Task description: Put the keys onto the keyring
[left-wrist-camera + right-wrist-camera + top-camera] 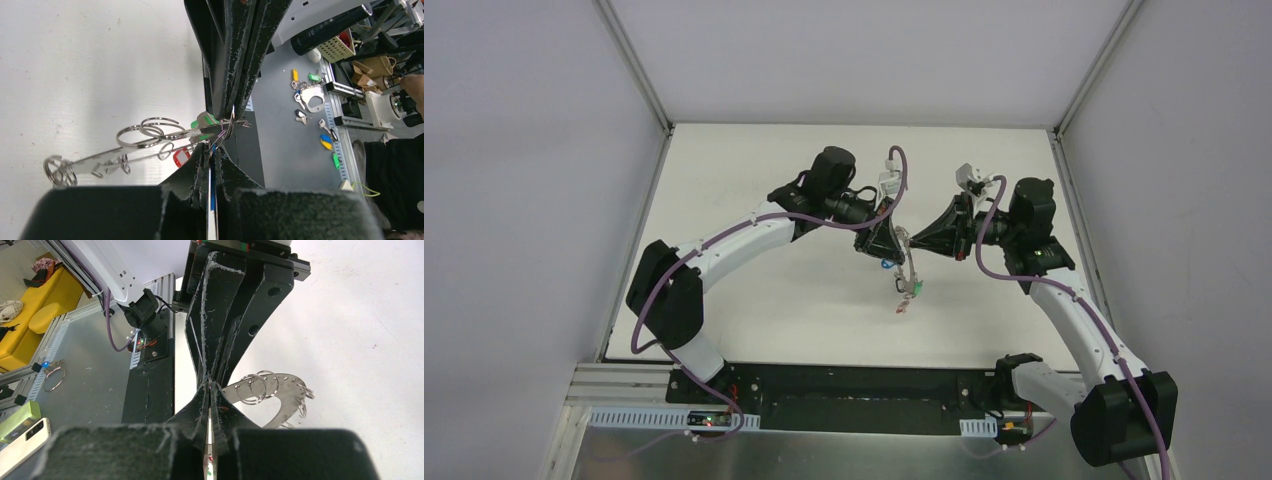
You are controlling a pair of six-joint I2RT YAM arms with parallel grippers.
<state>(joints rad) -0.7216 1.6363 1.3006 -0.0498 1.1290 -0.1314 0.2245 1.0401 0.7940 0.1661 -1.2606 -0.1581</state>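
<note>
Honestly, partway: green and red keys [912,290] hang off the keyring [282,392] my right tool [209,387] clamps; left tool [212,150] pinches the blue key [882,263], apparently unthreaded.

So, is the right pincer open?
No, in the right wrist view the right pincer is shut, its tips pinched together at the end of the keyring.
</note>
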